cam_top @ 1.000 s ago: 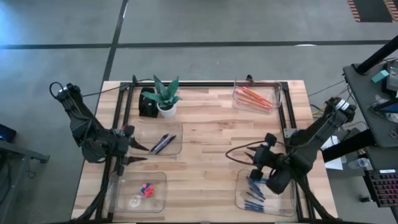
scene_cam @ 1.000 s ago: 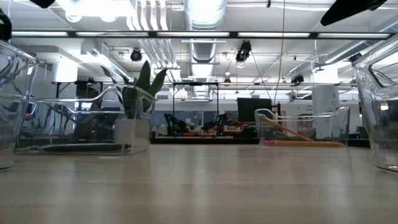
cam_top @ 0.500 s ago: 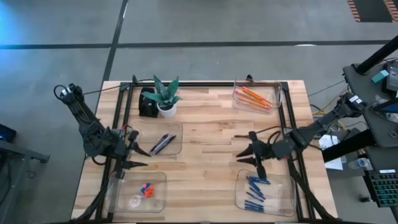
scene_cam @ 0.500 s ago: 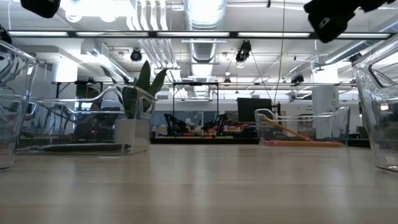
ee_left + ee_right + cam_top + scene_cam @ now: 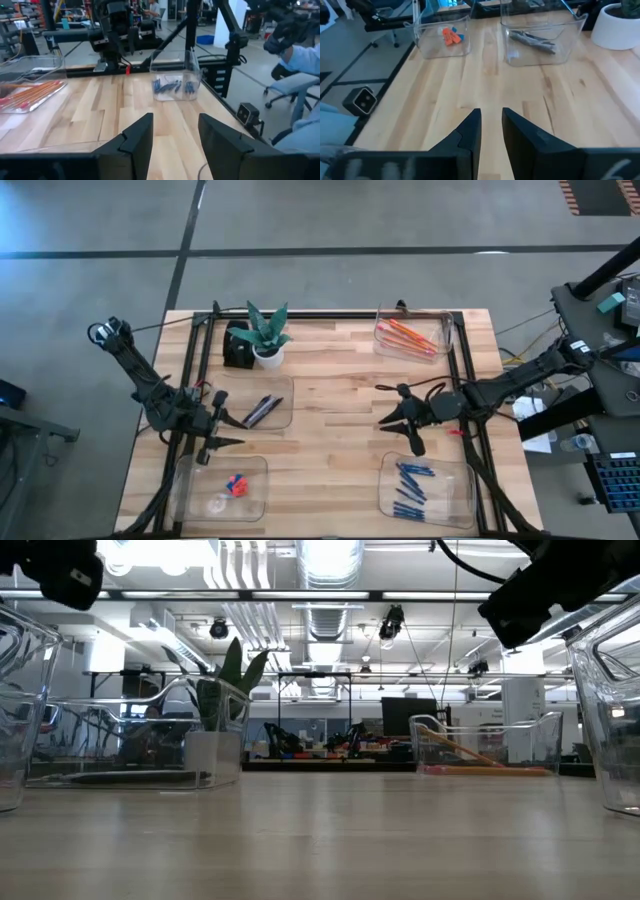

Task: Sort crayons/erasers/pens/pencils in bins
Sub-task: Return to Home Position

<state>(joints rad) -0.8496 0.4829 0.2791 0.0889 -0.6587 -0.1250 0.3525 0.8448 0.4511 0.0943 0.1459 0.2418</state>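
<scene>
Wooden bench (image 5: 330, 430) carries everything, and its open middle shows no loose item. Left arm sits at the bench's left edge. The left pincer (image 5: 175, 119) is released, fingers well apart, nothing between them, and it hangs between the two left-hand bins in the high view. Right arm reaches in from the right edge. The right pincer (image 5: 491, 111) is also empty, fingers parted by a narrow gap, and it sits above the bench between the two right-hand bins. Four clear bins (image 5: 195, 480) stand one toward each corner, with a potted plant (image 5: 266, 338) beside the upper-left bin (image 5: 287, 388). Pencils (image 5: 410, 335) lie slantwise in the upper-right bin (image 5: 444, 330), long axes running corner to corner. Blue sticks (image 5: 410, 485) lie in the lower-right bin (image 5: 457, 492), and dark pens (image 5: 260, 411) in the upper-left one. Erasers (image 5: 236, 484), orange and blue, sit together in the lower-left bin. They are just beside the left pincer, and the left arm is much the nearer. Judgement: sorting looks complete. A retreat needs only clearance of the bin walls flanking each pincer.
</scene>
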